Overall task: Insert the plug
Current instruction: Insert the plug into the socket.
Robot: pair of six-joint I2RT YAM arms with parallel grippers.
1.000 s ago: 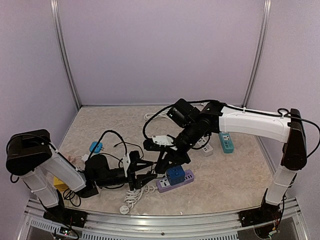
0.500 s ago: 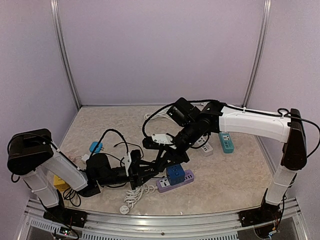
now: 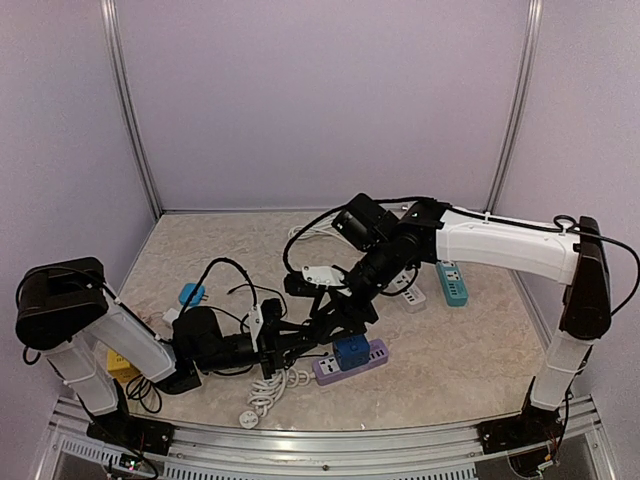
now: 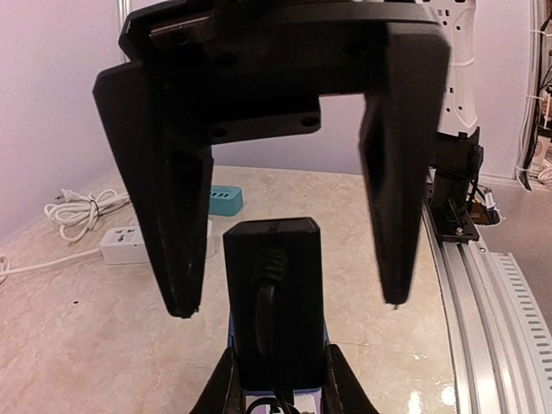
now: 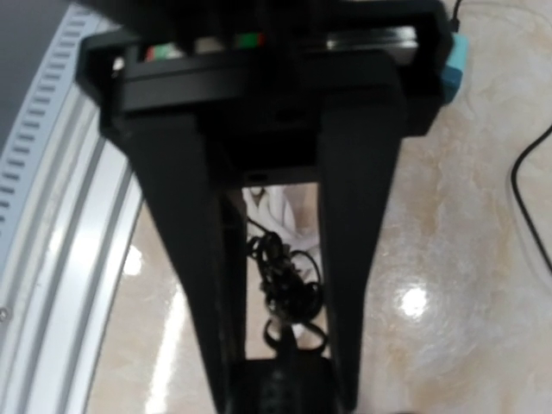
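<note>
**Operator:** What has just changed on the bench (image 3: 450, 340)?

**Technician:** Control of the plug has passed between the two arms, which meet at lower centre of the top view. A second ago the right hand (image 4: 286, 304) was nearly closed and the left hand (image 4: 278, 390) stood about half open. The right hand has now spread and the left hand has narrowed.

**Operator:** State the condition of each hand.

**Technician:** The right hand fills the upper half of the left wrist view. Its jaws stand apart and hang on either side of the black plug (image 4: 274, 293), with a clear gap on both sides. It touches nothing. The left hand shows only at the bottom edge of that view. Its fingers (image 4: 217, 388) press against the lower flanks of the plug body, so it appears closed on the plug.

**Operator:** Where is the plug relative to its target?

**Technician:** It is at centre of the left wrist view, cable end toward the camera. It is directly in front of the blue adapter (image 3: 350, 346), which sits on the purple power strip (image 3: 372, 358). The prongs are hidden, so seating cannot be confirmed.

**Operator:** What does this mean for the task?

**Technician:** The release is probably complete. The final push likely falls to the right hand.
</note>
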